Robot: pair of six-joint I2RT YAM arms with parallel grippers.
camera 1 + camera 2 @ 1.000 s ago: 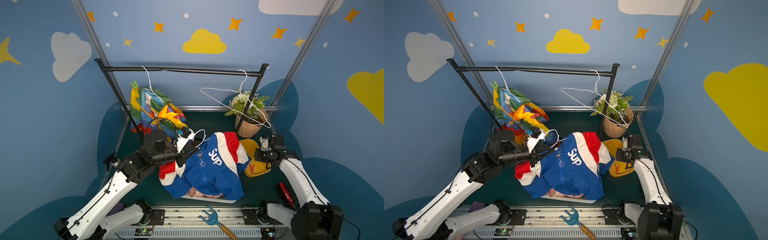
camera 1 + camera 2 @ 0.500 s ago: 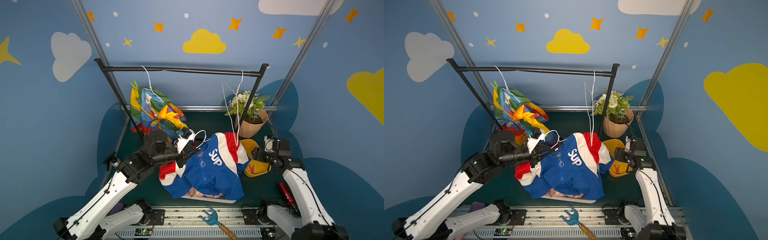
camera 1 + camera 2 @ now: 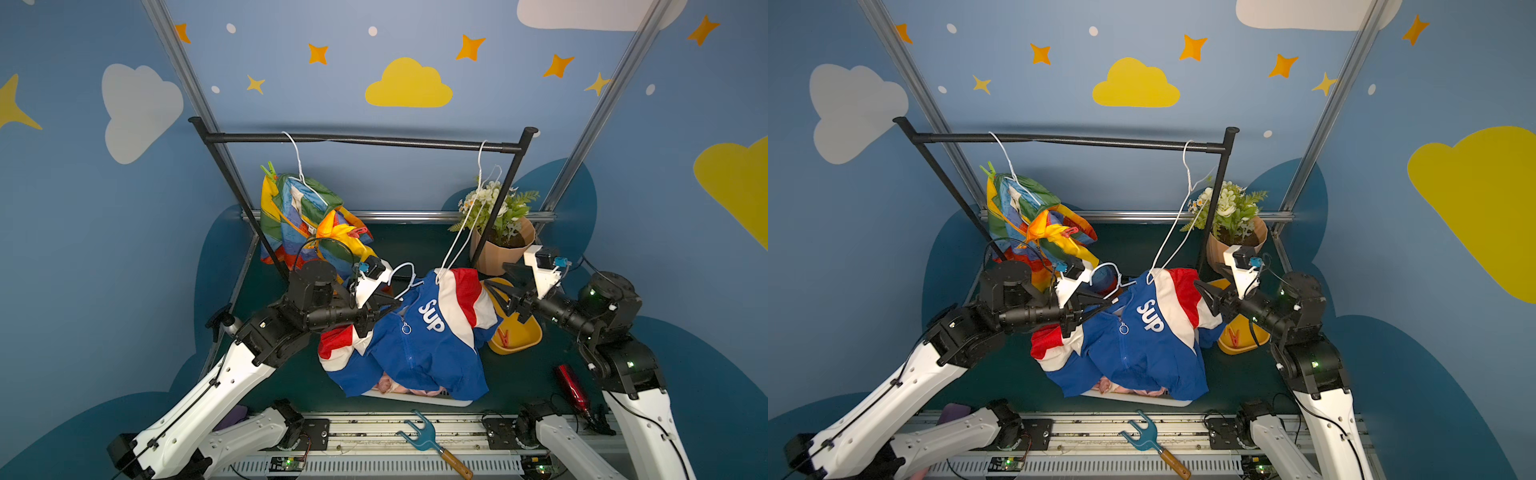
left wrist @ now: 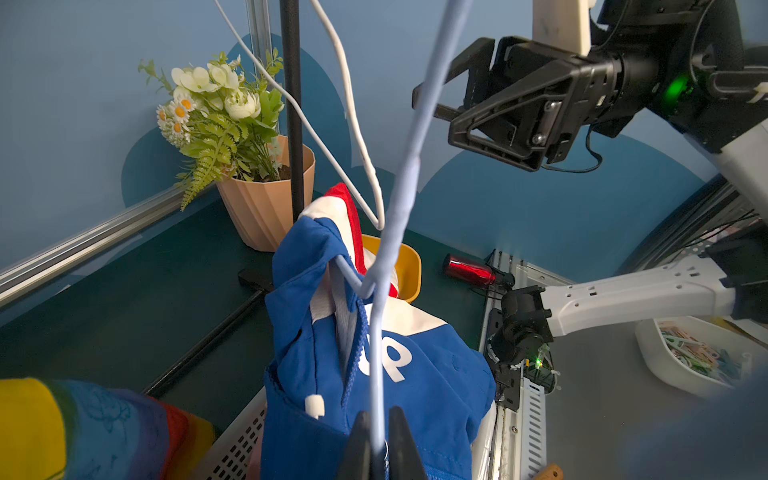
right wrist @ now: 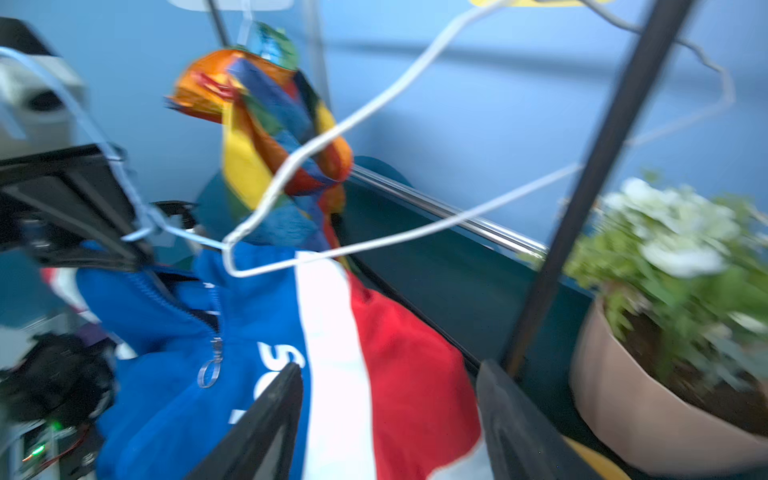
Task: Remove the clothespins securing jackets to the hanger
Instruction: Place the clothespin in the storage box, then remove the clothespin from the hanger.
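The left gripper (image 4: 376, 419) is pinched tight on the wire of a pale blue hanger (image 4: 399, 195), which runs into the collar of the blue-white-red jacket (image 3: 415, 345). The right gripper (image 4: 434, 110) has its jaws wide with nothing in them, just beside that jacket's red shoulder.

The floor (image 3: 415, 245) is dark green. The walls (image 3: 415, 174) are blue with yellow clouds and stars.

Below the middle of the black rail (image 3: 365, 140), the blue-white-red jacket sags onto a white tray (image 3: 436, 400), over a pink jacket (image 3: 390, 384). The rainbow jacket (image 3: 299, 216) hangs from the rail end nearer the left arm.

- **green clothespin (image 3: 269, 170):** on the rainbow jacket's upper shoulder, long axis tilted up toward the rail.
- **pink clothespin (image 3: 358, 231):** on its lower shoulder, roughly level.
- **red clothespin (image 3: 503, 337):** lies flat in the yellow bowl (image 3: 523, 338), below the rail's other end, near the flower pot (image 3: 503, 253).
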